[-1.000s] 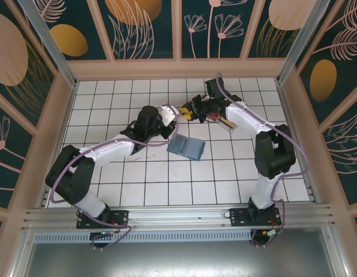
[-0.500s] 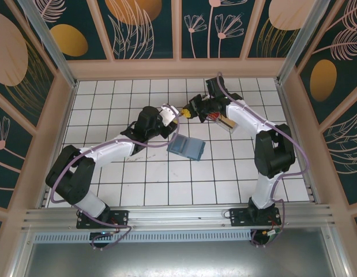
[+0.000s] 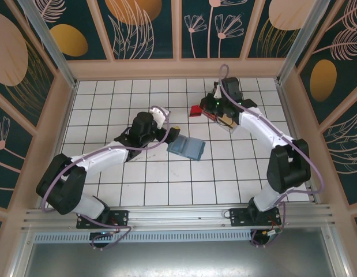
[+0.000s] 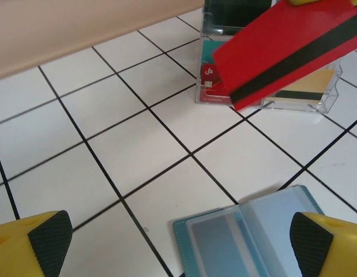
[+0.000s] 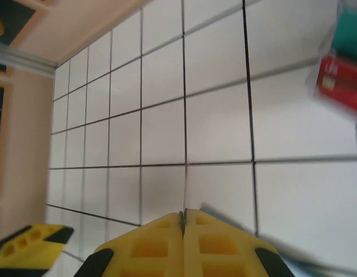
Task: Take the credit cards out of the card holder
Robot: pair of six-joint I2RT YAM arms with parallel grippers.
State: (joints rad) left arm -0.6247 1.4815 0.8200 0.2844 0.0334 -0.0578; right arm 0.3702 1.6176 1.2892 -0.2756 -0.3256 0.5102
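The left wrist camera cuts the card holder (image 4: pixel 253 236) off at its 6 o'clock edge. I see an open teal wallet with pale frosted pockets, flat on the white-tiled worktop (image 4: pixel 109 144). I cannot tell whether a card sits in those pockets. The left end effector (image 4: pixel 179 241) is released, its yellow fingers with black pads (image 4: pixel 48 238) spread wide at the 7 and 5 o'clock corners. Neither pad touches the holder.

At 1 o'clock in that view a red credit card (image 4: pixel 285 52) hangs tilted in the air, with a black stripe along it. A yellow tip, cropped by the frame, pinches its upper edge. Behind it stands a clear plastic tray (image 4: pixel 293 105) with red, teal and tan contents I cannot read.

The right wrist picture is blurred. The right end effector (image 5: pixel 184 216) is clenched, fingers pressed together at 6 o'clock. The seam between them shows no more than a thin line, so I judge its grasp on the red credit card from the other views.

From above, the card holder lies near the middle of the worktop, blue-grey and opened flat, with the left end effector at its 10 o'clock corner. The red credit card is a small plain patch at 12 o'clock from the holder, apart from it, at the right end effector's tips. The tray sits just beside the card at 3 o'clock.
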